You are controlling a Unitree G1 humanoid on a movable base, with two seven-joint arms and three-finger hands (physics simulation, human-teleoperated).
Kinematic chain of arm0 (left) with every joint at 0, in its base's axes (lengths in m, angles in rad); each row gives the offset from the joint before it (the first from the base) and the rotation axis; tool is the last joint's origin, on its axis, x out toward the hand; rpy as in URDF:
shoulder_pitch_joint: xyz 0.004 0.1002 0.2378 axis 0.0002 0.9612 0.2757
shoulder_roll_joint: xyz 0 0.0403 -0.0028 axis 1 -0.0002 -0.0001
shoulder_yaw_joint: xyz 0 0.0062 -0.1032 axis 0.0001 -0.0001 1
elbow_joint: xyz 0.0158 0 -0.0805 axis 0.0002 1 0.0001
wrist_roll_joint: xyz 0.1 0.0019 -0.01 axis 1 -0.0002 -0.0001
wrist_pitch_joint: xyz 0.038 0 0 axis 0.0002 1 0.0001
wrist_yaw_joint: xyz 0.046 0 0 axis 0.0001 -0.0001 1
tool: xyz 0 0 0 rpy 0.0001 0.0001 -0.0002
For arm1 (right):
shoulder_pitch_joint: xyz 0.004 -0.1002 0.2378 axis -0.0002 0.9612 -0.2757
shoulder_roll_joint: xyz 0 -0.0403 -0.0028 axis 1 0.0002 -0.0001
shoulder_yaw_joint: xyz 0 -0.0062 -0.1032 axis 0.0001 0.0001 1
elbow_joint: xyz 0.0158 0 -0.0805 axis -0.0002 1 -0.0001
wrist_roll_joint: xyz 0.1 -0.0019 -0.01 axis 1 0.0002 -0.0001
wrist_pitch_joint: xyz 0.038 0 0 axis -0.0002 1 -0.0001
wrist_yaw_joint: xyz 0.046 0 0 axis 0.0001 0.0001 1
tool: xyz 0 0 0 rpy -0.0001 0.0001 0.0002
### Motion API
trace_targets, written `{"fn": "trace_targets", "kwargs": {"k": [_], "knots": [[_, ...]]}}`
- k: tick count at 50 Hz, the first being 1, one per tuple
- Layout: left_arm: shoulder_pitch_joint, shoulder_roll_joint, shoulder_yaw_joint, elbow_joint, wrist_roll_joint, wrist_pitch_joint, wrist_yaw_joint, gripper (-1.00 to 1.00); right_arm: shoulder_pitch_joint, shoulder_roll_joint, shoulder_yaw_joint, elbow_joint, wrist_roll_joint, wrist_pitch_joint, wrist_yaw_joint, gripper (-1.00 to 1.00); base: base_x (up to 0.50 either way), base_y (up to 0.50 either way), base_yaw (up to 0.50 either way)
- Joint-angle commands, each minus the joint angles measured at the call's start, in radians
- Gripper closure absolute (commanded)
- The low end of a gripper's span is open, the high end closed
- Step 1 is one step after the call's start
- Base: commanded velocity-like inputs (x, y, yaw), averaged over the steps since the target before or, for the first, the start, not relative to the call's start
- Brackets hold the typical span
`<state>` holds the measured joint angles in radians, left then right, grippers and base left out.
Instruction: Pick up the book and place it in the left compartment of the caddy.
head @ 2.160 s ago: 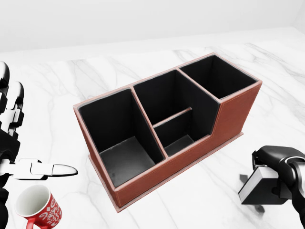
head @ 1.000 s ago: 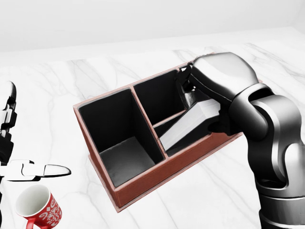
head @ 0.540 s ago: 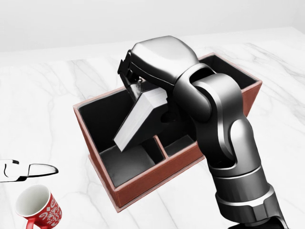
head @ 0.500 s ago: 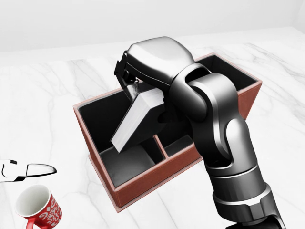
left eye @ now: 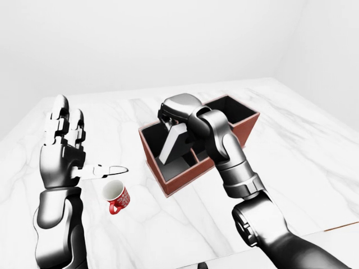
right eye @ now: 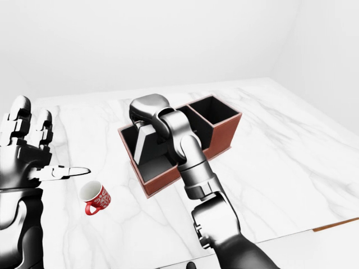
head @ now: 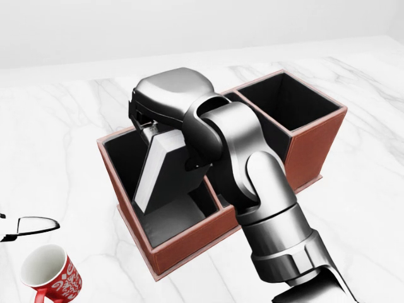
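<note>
Grey slab-like book (head: 159,169) tilted over leftmost bay of red-brown leather caddy (head: 189,243), lower end leading for entry; clamped by glossy right hand (head: 165,101). Left hand (left eye: 61,154) raised aside, fingers splayed.

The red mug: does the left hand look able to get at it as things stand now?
Probably yes. The left hand is open and raised just above and left of the red mug, nothing lies between them, and the right hand is busy holding the book over the caddy.
</note>
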<state>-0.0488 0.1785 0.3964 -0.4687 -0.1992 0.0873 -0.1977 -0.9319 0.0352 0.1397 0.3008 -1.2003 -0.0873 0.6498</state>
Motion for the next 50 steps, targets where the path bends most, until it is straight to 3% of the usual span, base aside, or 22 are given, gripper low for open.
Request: {"fn": "trace_targets", "kwargs": {"k": [1, 17, 28, 50], "knots": [[0.004, 0.002, 0.01, 0.009, -0.01, 0.0, -0.001, -1.0, 0.007, 0.047, 0.013, -0.019, -0.05, 0.0, -0.071, 1.0, 0.0, 0.0, 0.0], [0.012, -0.002, 0.01, 0.023, -0.013, 0.0, -0.001, -1.0, 0.008, 0.064, 0.022, 0.006, -0.103, 0.0, -0.121, 1.0, 0.0, 0.0, 0.0], [0.015, -0.002, 0.01, 0.038, -0.015, 0.0, -0.003, -1.0, -0.017, 0.032, 0.024, 0.088, -0.195, 0.0, -0.212, 1.0, 0.0, 0.0, 0.0], [0.018, -0.002, 0.012, 0.044, -0.019, 0.0, -0.007, -1.0, 0.01, 0.067, 0.035, 0.182, -0.248, 0.0, -0.295, 1.0, 0.0, 0.0, 0.0]]}}
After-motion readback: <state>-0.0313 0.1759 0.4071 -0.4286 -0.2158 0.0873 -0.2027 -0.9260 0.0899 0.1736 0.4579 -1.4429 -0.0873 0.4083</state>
